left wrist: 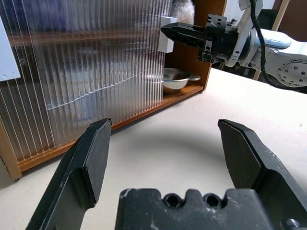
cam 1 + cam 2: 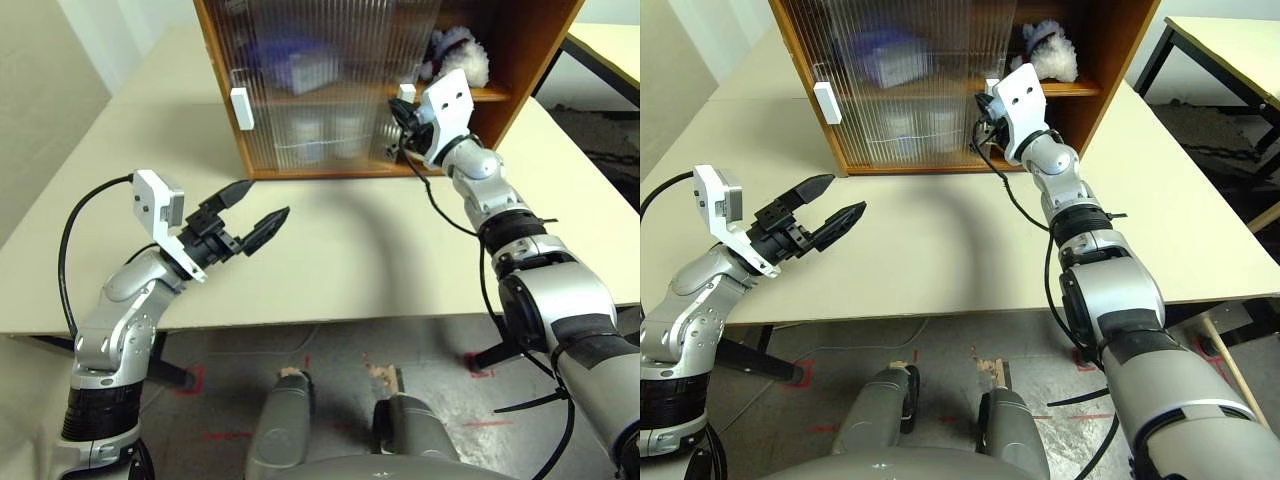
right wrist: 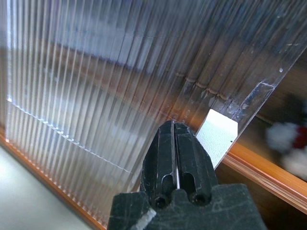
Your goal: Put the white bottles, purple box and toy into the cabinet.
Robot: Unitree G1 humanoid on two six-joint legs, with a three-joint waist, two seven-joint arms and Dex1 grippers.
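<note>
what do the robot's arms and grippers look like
Both arms have silver-grey shells with black joint bands. Each wrist carries a white camera block, and a black cable loops along each arm. The left gripper and right gripper each have two black, tapered fingers.

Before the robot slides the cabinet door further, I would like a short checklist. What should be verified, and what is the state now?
1. Right gripper shut, tips by the white handle of the sliding door: ok.
2. Tips touching the handle: cannot tell.
3. Left gripper open, holding nothing, away from the cabinet: ok.
4. Toy on the upper shelf, in the open part: ok.
5. White bottles and purple box behind the ribbed doors: ok, seen blurred.
6. Steel bowl on the bottom shelf, clear of the door: ok.
</note>
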